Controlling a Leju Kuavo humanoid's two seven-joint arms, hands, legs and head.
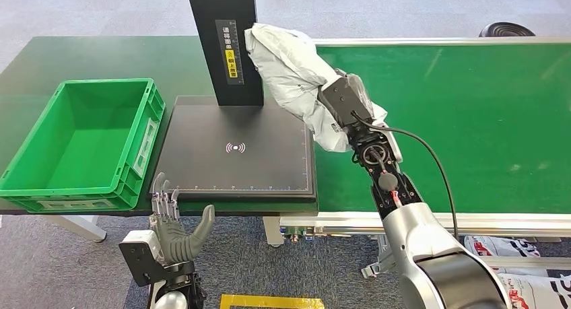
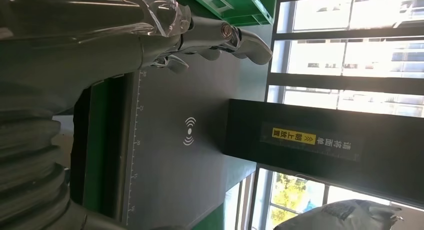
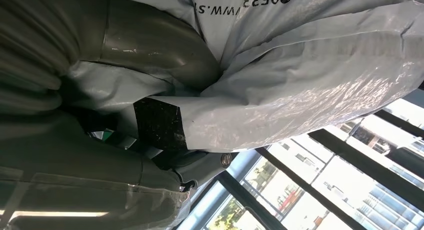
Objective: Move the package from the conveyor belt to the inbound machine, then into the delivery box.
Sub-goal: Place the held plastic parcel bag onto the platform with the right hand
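Grey-white plastic film wraps the package, which is held clamped in the fingers of the right hand and lifted over the seam between the green conveyor belt and the black plate of the inbound machine. It is judged that the package should be carried further over the plate and lowered flat near the wireless mark. The left hand is held idle below the worktop edge, fingers apart. "953" is readable on the film; yellow-labelled Chinese writing marks the machine's post.
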